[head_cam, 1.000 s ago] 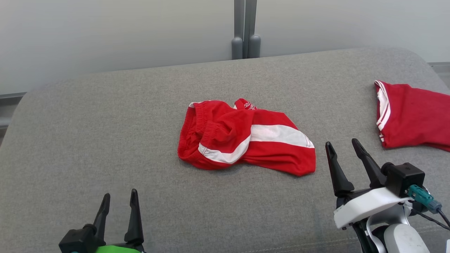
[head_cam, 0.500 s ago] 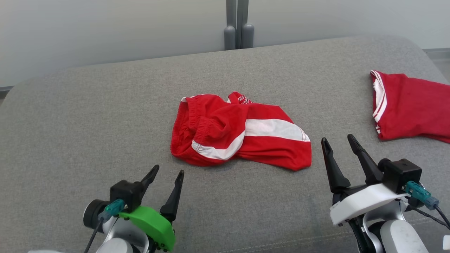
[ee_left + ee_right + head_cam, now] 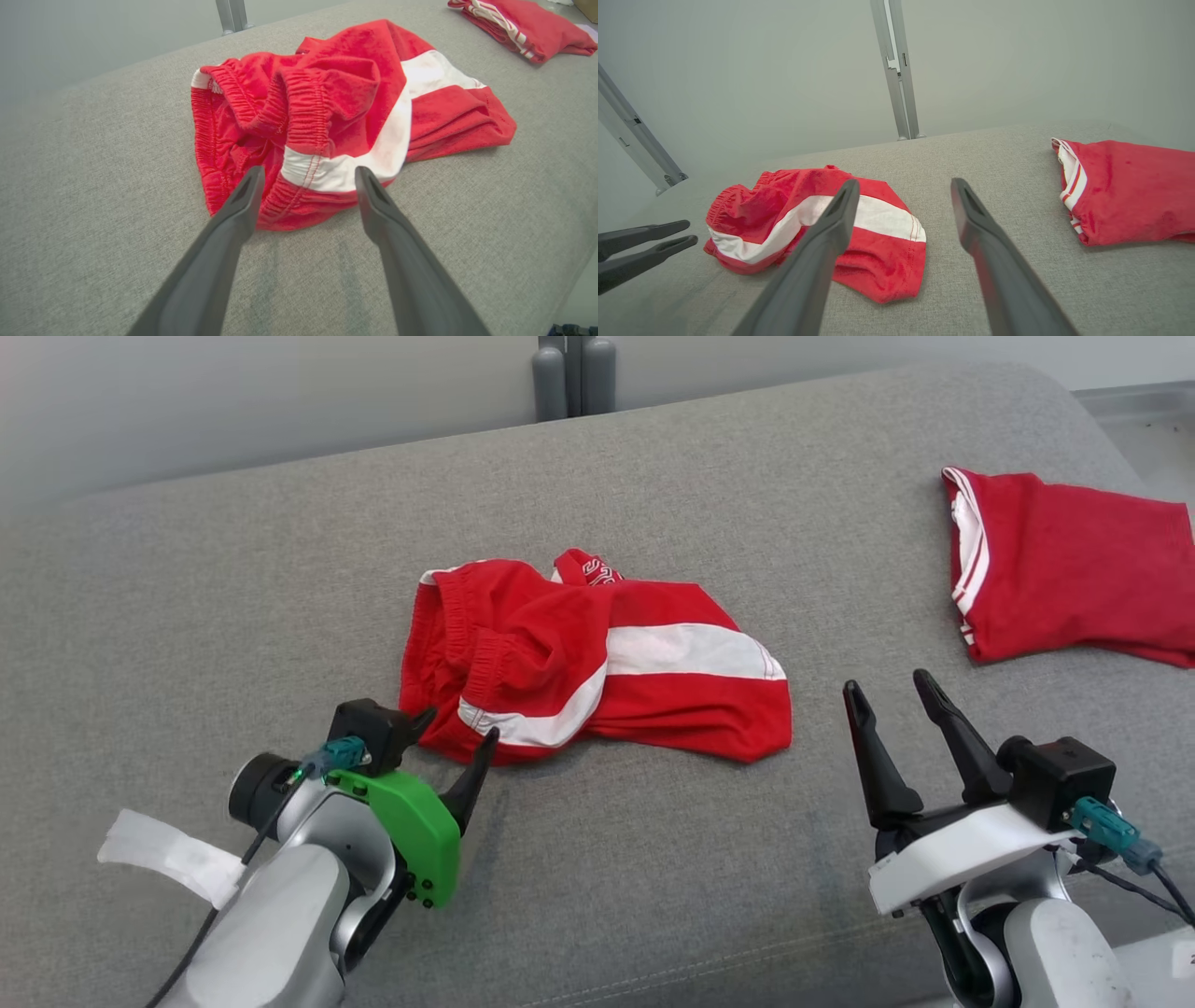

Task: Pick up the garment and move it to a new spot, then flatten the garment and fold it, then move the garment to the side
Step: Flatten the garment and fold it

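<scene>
Head view, L to R: L hand sits at lower left of frame w/ a green cover on its wrist, fingers spread wide & empty. Its tips are right at the lower-left edge of the garment; can't tell if they touch cloth. Garment = red shorts w/ white stripe, crumpled in a heap at frame centre on the grey fabric tabletop. Its elastic waistband is bunched on the left side, flatter leg part toward the right. R hand at lower right is also wide open w/ nothing in it, apart from the garment's right end, fingers pointing up-frame. Upper right: 2nd red garment w/ white trim, lying flatter, near the tabletop's right edge. Two grey posts stand at top centre behind the tabletop. Left wrist view: L hand fingers straddle the white-striped fold at the garment's near edge. Right wrist view: L hand at left edge beside the heap, garment centre-left, R hand fingers wide apart.
</scene>
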